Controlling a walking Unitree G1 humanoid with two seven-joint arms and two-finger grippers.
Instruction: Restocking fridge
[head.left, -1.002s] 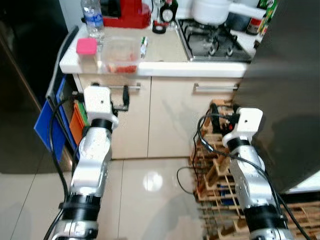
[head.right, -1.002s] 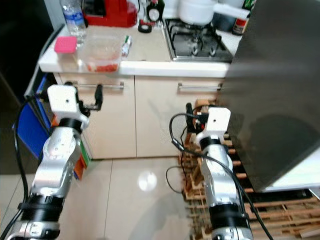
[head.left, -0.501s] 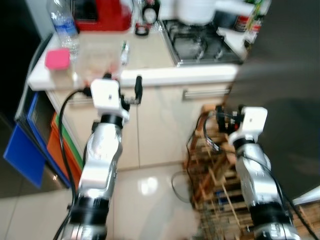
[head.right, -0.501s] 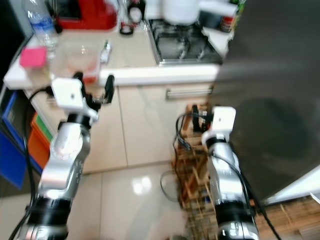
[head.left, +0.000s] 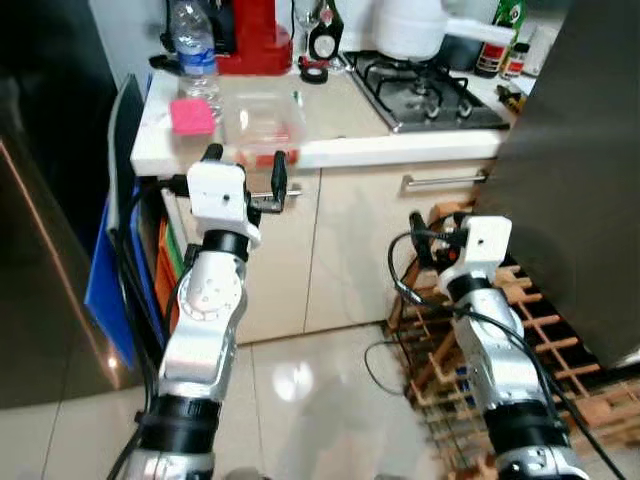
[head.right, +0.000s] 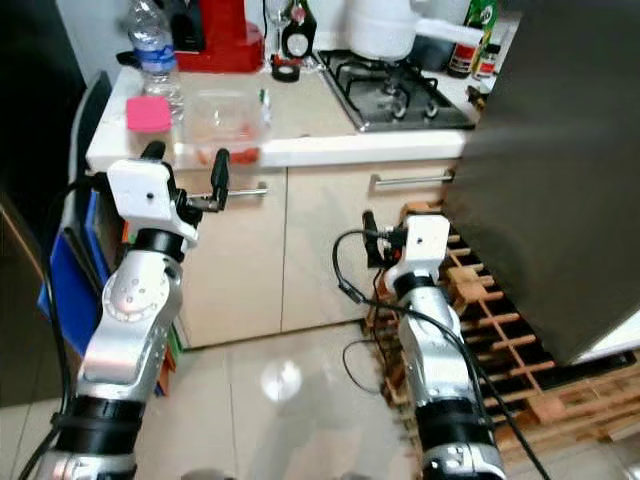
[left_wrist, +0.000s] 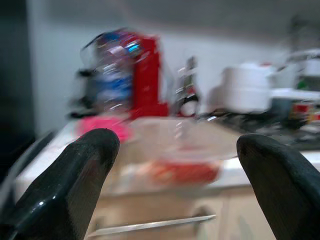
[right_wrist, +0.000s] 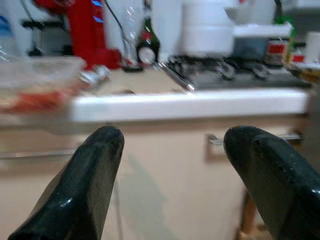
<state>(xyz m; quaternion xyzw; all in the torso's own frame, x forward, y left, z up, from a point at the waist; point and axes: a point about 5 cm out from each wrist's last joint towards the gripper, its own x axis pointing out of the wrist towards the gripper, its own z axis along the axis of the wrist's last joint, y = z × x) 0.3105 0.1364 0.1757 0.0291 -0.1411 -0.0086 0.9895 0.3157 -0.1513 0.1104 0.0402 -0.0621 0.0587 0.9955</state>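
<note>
A clear plastic container (head.left: 263, 120) with red food stands near the front edge of the beige counter (head.left: 340, 100). Left of it lies a pink-lidded box (head.left: 190, 115), with a water bottle (head.left: 196, 45) behind. My left gripper (head.left: 246, 168) is raised to the counter's edge, just in front of the container, open with nothing in it. The left wrist view shows the container (left_wrist: 185, 167) between the spread fingers (left_wrist: 65, 185). My right gripper (head.right: 378, 235) is lower, before the cupboard doors, open and holding nothing.
A dark fridge door (head.left: 590, 170) rises on the right, above a wooden wine rack (head.left: 500, 330). A dark fridge (head.left: 40, 220) stands on the left, with blue boards (head.left: 110, 270) beside it. A gas hob (head.left: 435, 95), a white pot (head.left: 410, 28) and a red appliance (head.left: 250, 40) fill the counter's back.
The camera has swung and the whole picture has shifted. My left gripper has stayed at about the same height. The right arm stays low.
</note>
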